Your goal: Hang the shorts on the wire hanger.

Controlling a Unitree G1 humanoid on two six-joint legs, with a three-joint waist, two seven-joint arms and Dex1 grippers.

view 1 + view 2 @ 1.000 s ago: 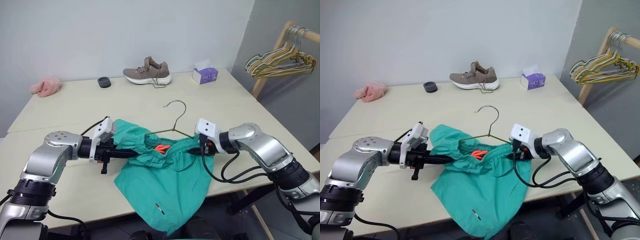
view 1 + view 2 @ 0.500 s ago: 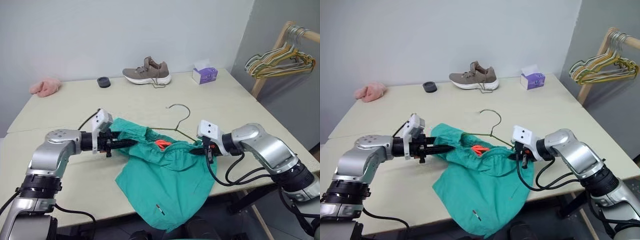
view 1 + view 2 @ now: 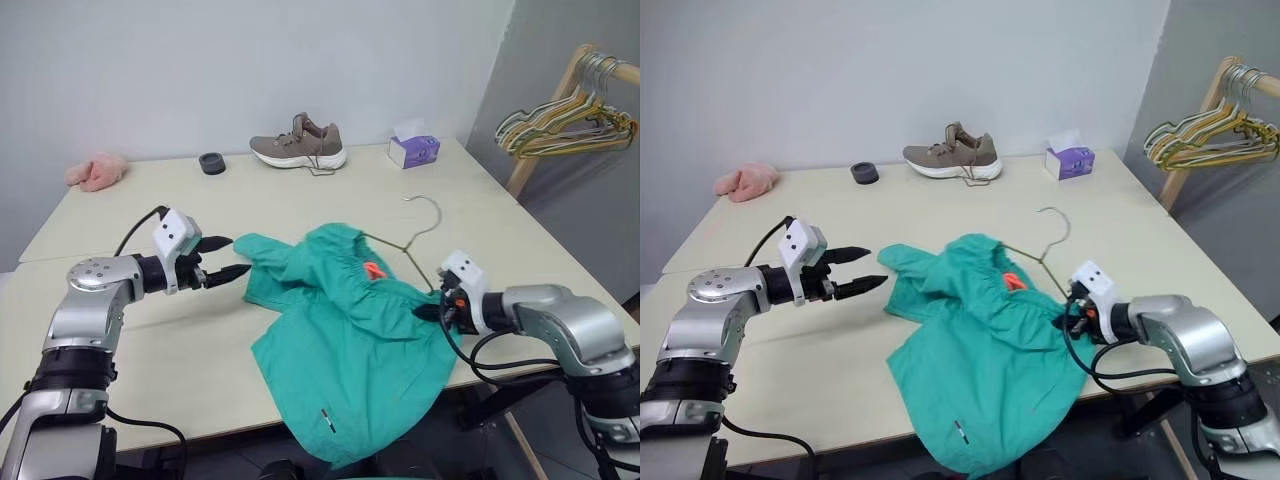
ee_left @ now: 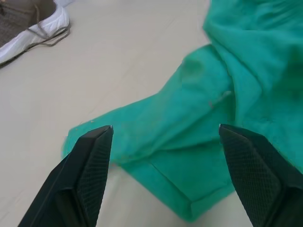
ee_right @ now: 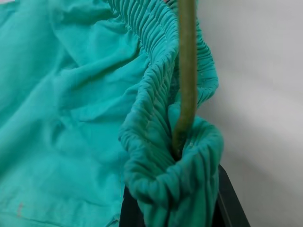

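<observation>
Soft teal-green fabric shorts (image 3: 350, 330) are lying crumpled on the beige counter (image 3: 300, 215), half threaded on the thin olive-grey wire hanger (image 3: 405, 243)

The right tool (image 3: 432, 311) is pinching the gathered waistband together with the hanger wire; the left tool (image 3: 232, 257) is standing wide open, empty, just beside the cloth. The fabric seems light and limp, the wire stiff; the waistband is probably the best place to grip

A wide pale beige tabletop (image 3: 330, 205) runs up to a plain light grey-blue wall (image 3: 250, 60), evenly lit with soft shadows. Off to the right a wooden rack (image 3: 548, 110) stands against a darker grey wall (image 3: 1220, 200), and a dark seam (image 3: 90, 255) splits the tabletop on its left side.
</observation>
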